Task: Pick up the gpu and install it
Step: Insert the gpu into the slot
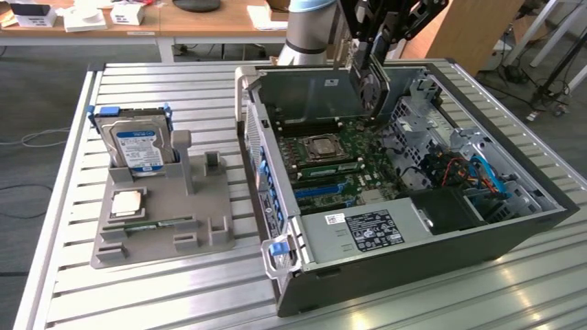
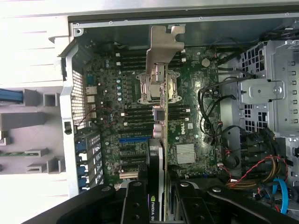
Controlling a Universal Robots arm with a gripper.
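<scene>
Above one open black metal computer case (image 1: 403, 258) on the ribbed aluminium table (image 1: 165, 295), the black gripper (image 2: 162, 200) had its jaws closed partway on one thin, flat, dark gpu (image 2: 163, 126) with a silvery bracket (image 2: 164, 44), the card clamped edge-on between them over the green motherboard (image 2: 187, 126). Beside the case, one grey plastic tray (image 1: 172, 199) held one upright silver hard drive (image 1: 137, 144), one square processor chip (image 1: 126, 203) and one slim green memory stick (image 1: 151, 224).

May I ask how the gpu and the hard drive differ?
The gpu hangs in the hand over the open case; the hard drive sits in the grey holder. The gpu is dark with a silvery bracket; the hard drive is silver, blue-white labelled. Both stand upright.
</scene>
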